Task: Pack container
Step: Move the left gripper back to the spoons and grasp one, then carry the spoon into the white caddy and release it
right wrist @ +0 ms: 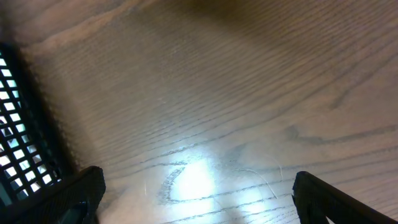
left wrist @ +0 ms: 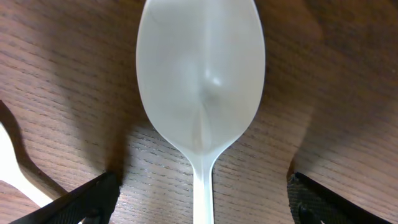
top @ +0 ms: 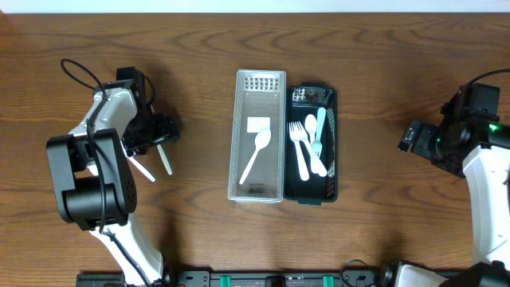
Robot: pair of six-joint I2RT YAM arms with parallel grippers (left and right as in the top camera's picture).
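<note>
The left gripper point(left wrist: 200, 199) is open, its 2 black fingers either side of 1 smooth, translucent white spoon point(left wrist: 200, 74) on the grained wooden desk point(left wrist: 68, 68). The right gripper point(right wrist: 199, 200) is also open. 1 clear rectangular container point(top: 239, 108) holds 1 white utensil point(top: 256, 148), beside 1 black mesh basket point(top: 332, 104).

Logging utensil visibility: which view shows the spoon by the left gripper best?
Left wrist: the spoon bowl fills the frame, lying on the table between the open left gripper fingers. Overhead shows only thin white handles by that arm. Right wrist shows none of it.
</note>
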